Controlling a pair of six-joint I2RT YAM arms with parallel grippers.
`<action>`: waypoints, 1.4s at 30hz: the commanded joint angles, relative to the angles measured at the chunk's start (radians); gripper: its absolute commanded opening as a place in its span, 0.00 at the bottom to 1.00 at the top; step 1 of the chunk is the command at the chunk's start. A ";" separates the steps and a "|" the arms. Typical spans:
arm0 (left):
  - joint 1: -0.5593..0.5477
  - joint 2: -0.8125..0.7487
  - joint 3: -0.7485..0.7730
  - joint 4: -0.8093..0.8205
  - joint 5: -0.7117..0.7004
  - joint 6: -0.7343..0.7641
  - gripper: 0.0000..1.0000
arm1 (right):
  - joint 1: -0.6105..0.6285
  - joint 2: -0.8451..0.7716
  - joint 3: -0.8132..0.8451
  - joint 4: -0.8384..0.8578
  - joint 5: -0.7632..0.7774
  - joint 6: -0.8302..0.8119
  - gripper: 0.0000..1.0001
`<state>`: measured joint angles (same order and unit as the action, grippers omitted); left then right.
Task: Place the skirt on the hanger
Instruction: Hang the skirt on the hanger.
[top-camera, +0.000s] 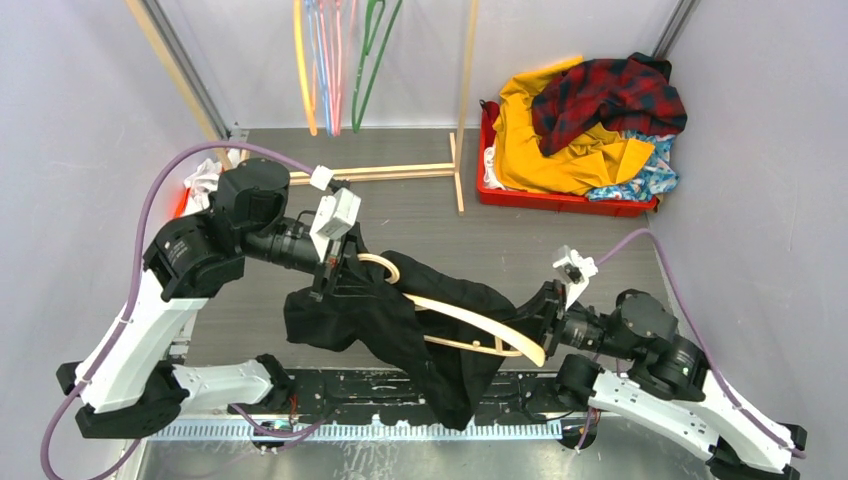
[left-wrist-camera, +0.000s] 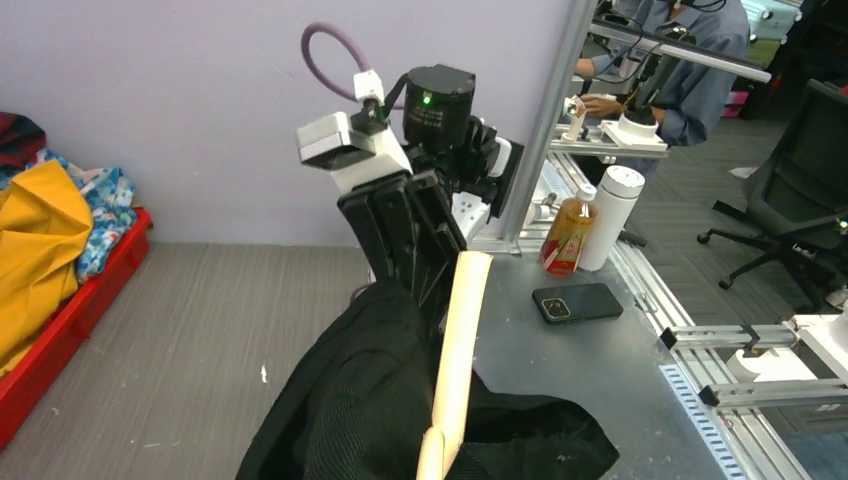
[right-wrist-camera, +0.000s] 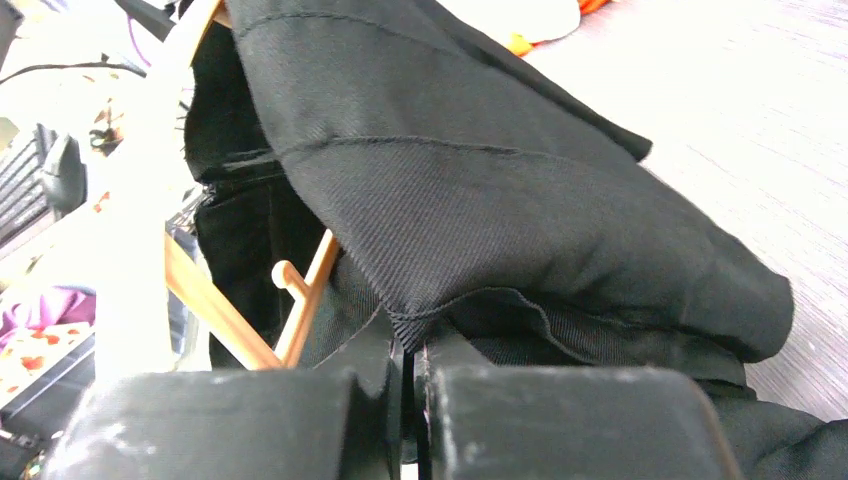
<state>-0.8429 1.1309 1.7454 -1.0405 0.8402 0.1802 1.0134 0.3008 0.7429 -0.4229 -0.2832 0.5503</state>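
My right jaws pinch black cloth (right-wrist-camera: 500, 200) on the hanger (top-camera: 470, 318); left jaws pressed together.
The skirt (top-camera: 655, 175) looks fairly thick; I'd take its waistband.

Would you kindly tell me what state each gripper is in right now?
Left gripper: closed, at the hook end of the hanger; what it grips is hidden.
Right gripper: closed on the black garment.
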 joint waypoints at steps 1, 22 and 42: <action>0.028 -0.049 -0.078 0.203 -0.038 -0.035 0.00 | 0.005 -0.041 0.102 -0.157 0.124 -0.015 0.02; 0.109 -0.091 -0.356 0.480 0.009 -0.177 0.00 | 0.006 -0.042 0.344 -0.503 0.264 -0.035 0.02; 0.108 -0.197 -0.683 0.715 -0.153 -0.322 0.00 | 0.006 0.196 0.371 -0.482 0.280 -0.057 0.01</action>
<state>-0.7471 0.9493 1.0798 -0.4225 0.8310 -0.1318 1.0134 0.3874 1.0843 -0.9970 -0.1543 0.5198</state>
